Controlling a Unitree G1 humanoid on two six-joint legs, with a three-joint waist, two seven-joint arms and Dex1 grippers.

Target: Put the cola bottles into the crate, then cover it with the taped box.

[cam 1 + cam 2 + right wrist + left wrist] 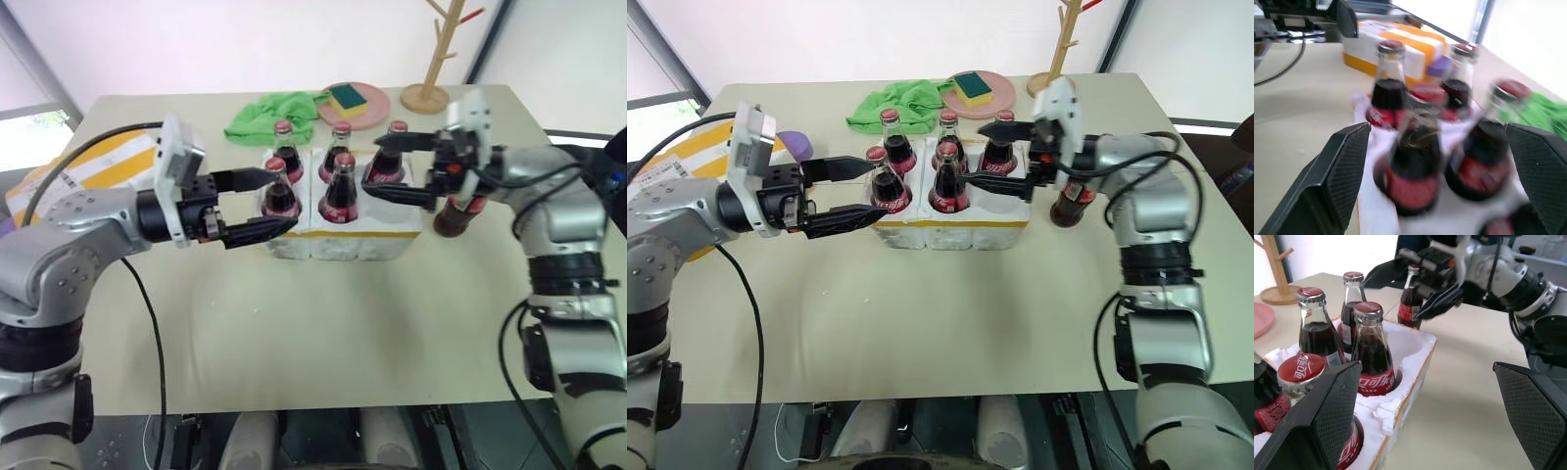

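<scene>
Five bottles (342, 189) stood in the crate (343, 240); the sixth (453, 215) waited on the surface just right of it. Both tools, left (263, 204) and right (396, 168), gaped empty. Glass looked heavy, slippery, breakable; best gripped at the neck.

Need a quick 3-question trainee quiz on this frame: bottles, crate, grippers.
1. How many bottles stand in the crate?
2. True or false: the left gripper is shut on a bottle.
3. Where is the sixth bottle? A: lying on the cloth. B: standing on the table, right of the crate. C: in the crate's front right hole.

Key: 1: five. 2: false; its jaws are open with no bottle between them. 3: B.
</scene>
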